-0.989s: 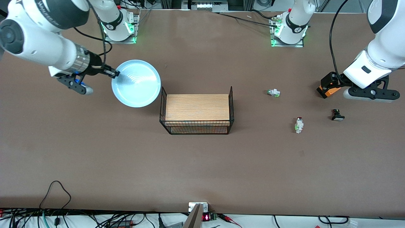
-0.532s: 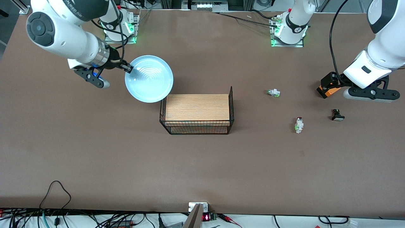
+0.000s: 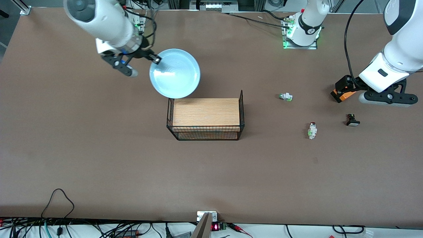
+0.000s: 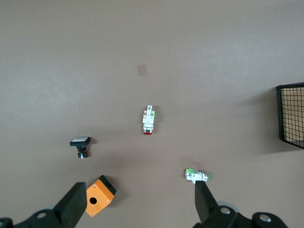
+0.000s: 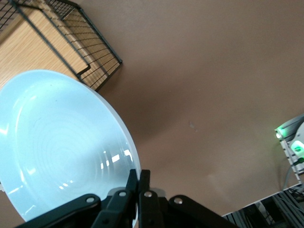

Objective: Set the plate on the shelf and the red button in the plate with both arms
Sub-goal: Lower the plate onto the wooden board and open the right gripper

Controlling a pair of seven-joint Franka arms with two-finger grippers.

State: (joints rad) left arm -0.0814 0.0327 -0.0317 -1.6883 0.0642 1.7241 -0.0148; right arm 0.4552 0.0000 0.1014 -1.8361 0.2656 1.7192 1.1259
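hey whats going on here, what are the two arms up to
The right gripper is shut on the rim of the pale blue plate, holding it in the air beside the wire rack, whose wooden top is bare. The left gripper waits open above the left arm's end of the table, over an orange box. The red button lies untouched on the table there, along with two other small switches.

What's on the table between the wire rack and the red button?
Bare table only. In the front view, nothing lies between the wire rack and the red button; the silvery-green capped switch sits farther from the camera, off that line.
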